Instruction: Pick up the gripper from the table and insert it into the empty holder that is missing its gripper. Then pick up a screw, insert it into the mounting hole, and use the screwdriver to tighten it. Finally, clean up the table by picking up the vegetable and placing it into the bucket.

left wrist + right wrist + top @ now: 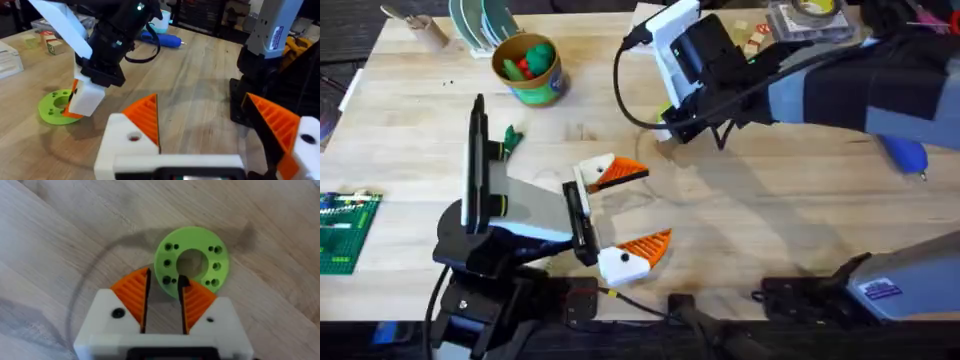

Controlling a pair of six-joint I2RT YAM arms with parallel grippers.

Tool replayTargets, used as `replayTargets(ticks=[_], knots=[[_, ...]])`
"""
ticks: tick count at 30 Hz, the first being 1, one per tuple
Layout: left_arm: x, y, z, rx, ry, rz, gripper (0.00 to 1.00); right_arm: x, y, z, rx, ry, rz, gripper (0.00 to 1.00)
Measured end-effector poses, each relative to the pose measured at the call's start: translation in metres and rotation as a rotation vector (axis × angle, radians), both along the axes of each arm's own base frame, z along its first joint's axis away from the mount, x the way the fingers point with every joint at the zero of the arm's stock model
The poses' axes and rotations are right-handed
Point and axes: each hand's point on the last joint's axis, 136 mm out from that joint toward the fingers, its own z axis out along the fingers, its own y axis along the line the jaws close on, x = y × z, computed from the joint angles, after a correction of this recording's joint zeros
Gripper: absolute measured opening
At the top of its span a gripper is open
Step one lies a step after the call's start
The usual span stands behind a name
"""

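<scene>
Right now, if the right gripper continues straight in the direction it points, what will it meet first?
Most likely the lime-green disc with holes: the right gripper points down at its near edge, fingers slightly apart. How far above it hangs is unclear.

On the light wooden table (740, 215), the small yellow-rimmed green bucket (531, 70) stands far left; the dark-green leafy toy vegetable (510, 138) lies before it. The thick blue cylindrical screwdriver (903, 153) lies far right.
</scene>
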Motion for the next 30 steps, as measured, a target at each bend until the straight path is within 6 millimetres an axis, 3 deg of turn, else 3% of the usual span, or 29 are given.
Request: replayTargets(ticks=[17, 30], knots=[[0.0, 0.0, 0.0, 0.0, 0.0, 0.0, 0.993, -0.0015, 0.0014, -0.0002, -0.057, -0.036, 0.03, 0.312], [0.0, 0.0, 0.0, 0.0, 0.0, 0.0, 0.992, -0.0011, -0.0024, -0.0062, -0.084, -0.03, 0.025, 0.09]])
